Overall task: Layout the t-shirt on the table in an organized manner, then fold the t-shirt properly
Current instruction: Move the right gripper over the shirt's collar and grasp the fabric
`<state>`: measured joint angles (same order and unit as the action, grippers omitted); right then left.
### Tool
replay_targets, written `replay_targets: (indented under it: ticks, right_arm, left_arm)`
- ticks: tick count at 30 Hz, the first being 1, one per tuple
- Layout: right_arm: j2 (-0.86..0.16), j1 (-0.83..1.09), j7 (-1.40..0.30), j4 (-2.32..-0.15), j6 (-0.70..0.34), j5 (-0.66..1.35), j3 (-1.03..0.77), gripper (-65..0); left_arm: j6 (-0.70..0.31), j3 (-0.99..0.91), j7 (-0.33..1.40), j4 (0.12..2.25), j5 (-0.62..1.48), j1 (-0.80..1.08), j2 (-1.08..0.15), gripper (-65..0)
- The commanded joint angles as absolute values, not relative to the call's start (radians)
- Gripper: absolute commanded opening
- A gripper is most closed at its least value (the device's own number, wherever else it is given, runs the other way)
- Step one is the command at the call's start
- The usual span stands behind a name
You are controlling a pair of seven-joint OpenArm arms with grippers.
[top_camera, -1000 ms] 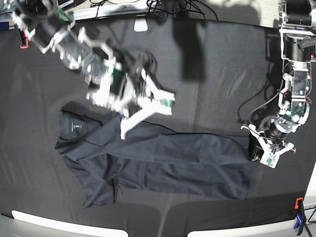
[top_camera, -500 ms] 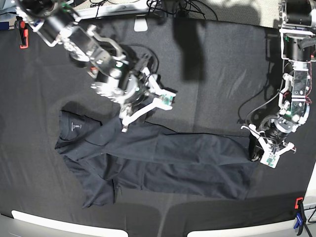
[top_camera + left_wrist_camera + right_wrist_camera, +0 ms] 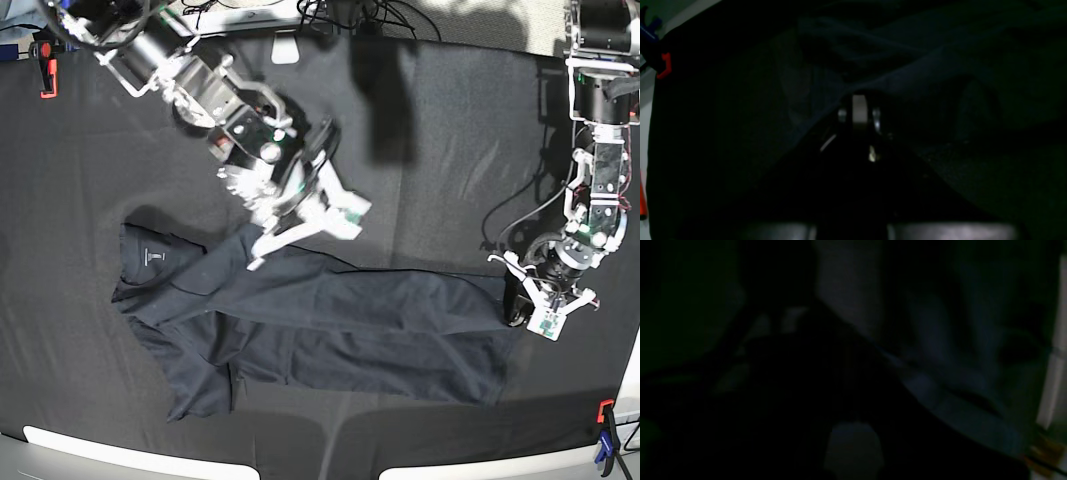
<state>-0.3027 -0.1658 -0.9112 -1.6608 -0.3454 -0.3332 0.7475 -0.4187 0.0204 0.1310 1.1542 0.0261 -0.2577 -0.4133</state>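
Across the black-clothed table (image 3: 440, 150), nothing shifted in the last second except the right arm. Swung in from 10 o'clock toward the middle, wrist rolled over, right tool (image 3: 260, 256) now hovering over the upper edge of the t-shirt (image 3: 330, 320). Opened and snapped closed again within that second; now closed. Whether any cloth is pinched between the tips cannot be told, the right wrist view being too dark and blurred.

No visible movement of the shirt itself across that second: same outline, same creases. Probably means a fresh grip being sought on the upper edge, with spreading not yet resumed and folding not begun.

Shirt lying in the lower middle of the table, long axis running 9 to 3 o'clock, dipping a little toward 4. Collar end at 9 o'clock, marked by the small white label (image 3: 152, 257); hem end at 3 o'clock. Body bunched lengthwise, one sleeve trailing toward 7 o'clock.

Left tool (image 3: 530, 312) unmoved at the 3 o'clock hem corner, fully closed, apparently pinching the hem; in the left wrist view, fabric tented over its tip.
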Motion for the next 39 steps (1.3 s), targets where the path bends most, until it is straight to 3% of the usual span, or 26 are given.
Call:
replay_targets:
  ticks: [1,5,11,14,16,39]
  right_arm:
    - [-0.3,-0.185,-0.899,-1.706,-0.334,-0.339,0.742,-65.0]
    - [-0.303,-0.18,-0.915,-1.817,-0.331,-0.331,0.742,-65.0]
    - [-0.302,-0.179,-1.027,-1.856,-0.332,-0.142,0.742,-65.0]
    - [-0.302,-0.164,-1.031,-1.836,-0.332,-0.119,0.742,-46.5]
    - [-0.302,-0.142,-1.028,-1.826,-0.332,-0.128,0.742,-40.0]
    - [-0.297,-0.11,-0.925,-1.715,-0.314,-0.251,0.739,-40.0]
  left_arm:
    - [-0.41,0.014,0.104,1.171,0.035,-0.282,-0.427,-65.0]
    - [-0.411,0.014,0.104,1.171,0.035,-0.283,-0.427,-65.0]
    - [-0.41,0.014,0.105,1.171,0.035,-0.283,-0.427,-65.0]
    - [-0.411,0.014,0.105,1.171,0.035,-0.283,-0.427,-65.0]
    - [-0.411,0.014,0.105,1.171,0.035,-0.282,-0.427,-65.0]
    - [-0.41,0.014,0.105,1.171,0.035,-0.282,-0.427,-65.0]
